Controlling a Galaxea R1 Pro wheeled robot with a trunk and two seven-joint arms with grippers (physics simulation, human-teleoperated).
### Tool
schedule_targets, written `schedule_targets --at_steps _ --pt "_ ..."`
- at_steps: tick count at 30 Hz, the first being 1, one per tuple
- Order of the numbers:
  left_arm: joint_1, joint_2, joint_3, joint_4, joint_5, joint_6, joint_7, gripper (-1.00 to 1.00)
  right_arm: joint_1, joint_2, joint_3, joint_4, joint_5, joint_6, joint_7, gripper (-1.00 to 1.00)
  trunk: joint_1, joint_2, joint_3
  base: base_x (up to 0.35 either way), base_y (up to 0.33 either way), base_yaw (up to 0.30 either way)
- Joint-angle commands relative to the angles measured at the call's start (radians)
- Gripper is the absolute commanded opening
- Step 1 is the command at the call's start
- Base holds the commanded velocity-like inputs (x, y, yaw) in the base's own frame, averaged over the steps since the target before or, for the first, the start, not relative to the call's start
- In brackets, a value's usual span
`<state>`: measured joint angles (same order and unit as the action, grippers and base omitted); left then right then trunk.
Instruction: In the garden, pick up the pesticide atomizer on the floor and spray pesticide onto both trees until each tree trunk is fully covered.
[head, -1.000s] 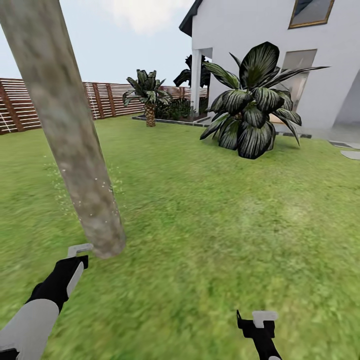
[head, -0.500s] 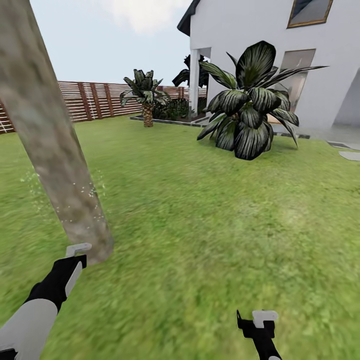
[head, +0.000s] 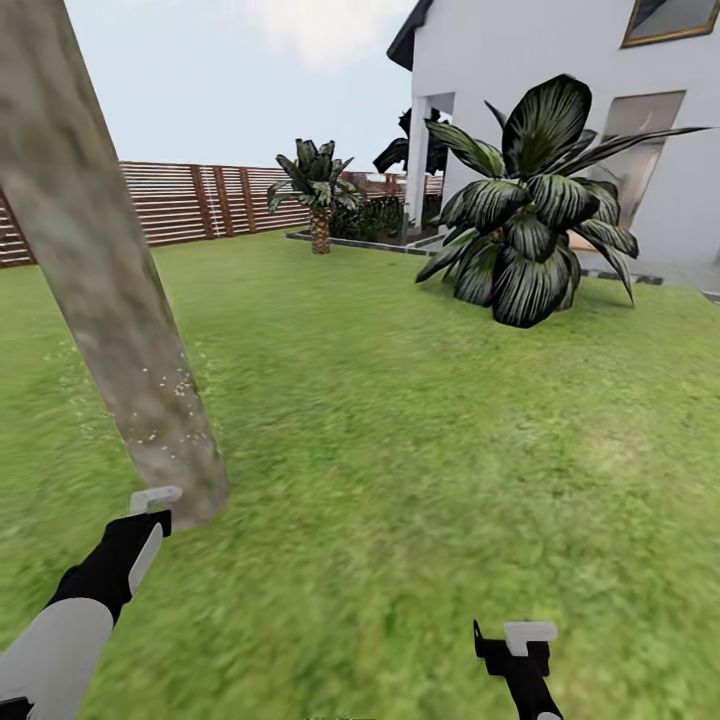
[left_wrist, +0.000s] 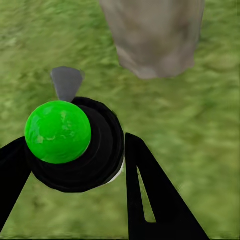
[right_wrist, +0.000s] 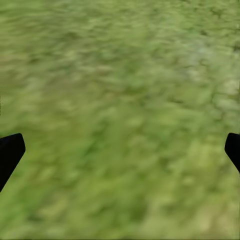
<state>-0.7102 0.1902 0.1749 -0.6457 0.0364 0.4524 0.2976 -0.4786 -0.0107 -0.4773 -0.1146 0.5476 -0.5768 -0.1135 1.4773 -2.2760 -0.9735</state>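
Note:
In the left wrist view my left gripper (left_wrist: 75, 175) is shut on the pesticide atomizer (left_wrist: 59, 131), a black body with a bright green round cap and a grey nozzle. The nozzle points at the base of a tree trunk (left_wrist: 152, 35). In the head view the left gripper (head: 148, 512) is low beside that thick, pale mottled trunk (head: 105, 280), which leans across the left side and carries white specks lower down. My right gripper (head: 515, 640) hangs over the lawn at the lower right. It is open (right_wrist: 120, 155), with only grass between its fingertips (right_wrist: 11, 150).
Green lawn (head: 420, 450) stretches ahead. A large dark-leaved plant (head: 530, 230) stands before the white house (head: 560, 90) at the right. A small palm (head: 318, 195) and the brown slatted fence (head: 200, 200) close off the far side.
The whole picture has shifted, so the camera has turned. Both arms keep their places in the view, and the atomizer stays in the left gripper.

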Motion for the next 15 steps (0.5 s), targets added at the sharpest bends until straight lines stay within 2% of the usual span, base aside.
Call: schedule_targets --at_steps 1,4,11,15 --pt "0.000 0.000 -0.001 0.000 -0.001 0.000 0.000 -1.00 0.000 0.000 0.000 0.000 0.000 0.000 0.000 1.00 0.000 0.000 0.000 -0.076 -0.272 0.276" --pt "0.000 0.000 0.000 0.005 -0.001 0.000 0.000 -1.00 0.000 0.000 -0.001 0.000 0.000 0.000 0.000 1.00 0.000 0.000 0.000 -0.082 -0.273 0.135" --pt "0.000 -0.001 -0.001 0.009 -0.001 0.000 0.000 -1.00 0.000 0.000 -0.001 0.000 0.000 0.000 0.000 1.00 0.000 0.000 0.000 -0.014 -0.273 0.008" --pt "0.000 0.000 -0.001 0.010 -0.001 0.000 0.000 -1.00 0.000 0.000 -0.001 0.000 -0.001 0.000 0.000 1.00 0.000 0.000 0.000 -0.174 -0.222 0.104"
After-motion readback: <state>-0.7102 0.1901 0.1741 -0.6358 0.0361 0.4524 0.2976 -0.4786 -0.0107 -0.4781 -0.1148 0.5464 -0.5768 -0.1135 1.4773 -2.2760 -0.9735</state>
